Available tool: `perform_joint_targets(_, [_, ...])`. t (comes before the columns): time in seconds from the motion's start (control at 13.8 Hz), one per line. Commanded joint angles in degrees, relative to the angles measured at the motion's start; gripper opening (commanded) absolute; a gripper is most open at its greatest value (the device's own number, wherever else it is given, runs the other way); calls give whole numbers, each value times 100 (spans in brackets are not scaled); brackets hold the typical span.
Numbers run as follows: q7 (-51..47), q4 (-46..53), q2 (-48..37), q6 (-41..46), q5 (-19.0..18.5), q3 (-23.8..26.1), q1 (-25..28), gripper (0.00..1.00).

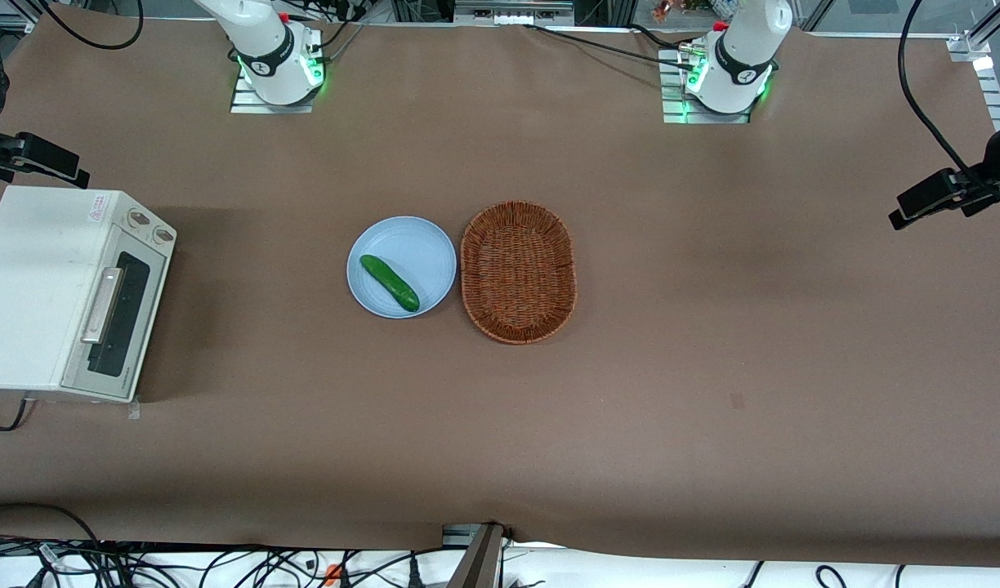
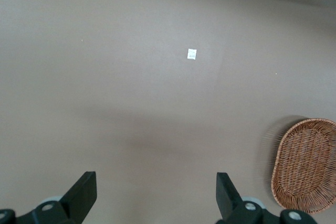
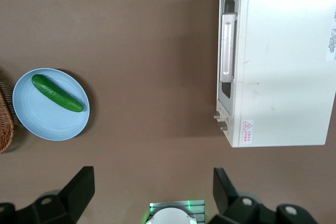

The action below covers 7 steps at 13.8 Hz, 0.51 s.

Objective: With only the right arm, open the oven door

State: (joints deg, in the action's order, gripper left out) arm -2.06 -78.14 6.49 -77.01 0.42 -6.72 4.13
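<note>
Oven door [image 1: 116, 325] shut; pincer [image 3: 152, 187] spread above table, plate [image 1: 402, 266] nearby.

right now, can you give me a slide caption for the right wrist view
Open gripper high above the table, closed oven with door handle untouched, cucumber on plate.

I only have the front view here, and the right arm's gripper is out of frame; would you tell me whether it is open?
Observer: Yes, it is open. The right wrist view shows the gripper with its fingers spread wide and nothing between them.
Operator: Thank you. Where is it relative to the oven?
Observer: It hangs high over the table, at the oven's end, well apart from the oven and not touching the oven door.
</note>
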Motion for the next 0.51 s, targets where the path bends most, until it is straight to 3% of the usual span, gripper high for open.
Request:
perform_joint_targets(0.0, [47, -26, -34, 63, 90, 30, -9, 100])
perform_joint_targets(0.43, [56, -44, -33, 72, 90, 30, 62, 100])
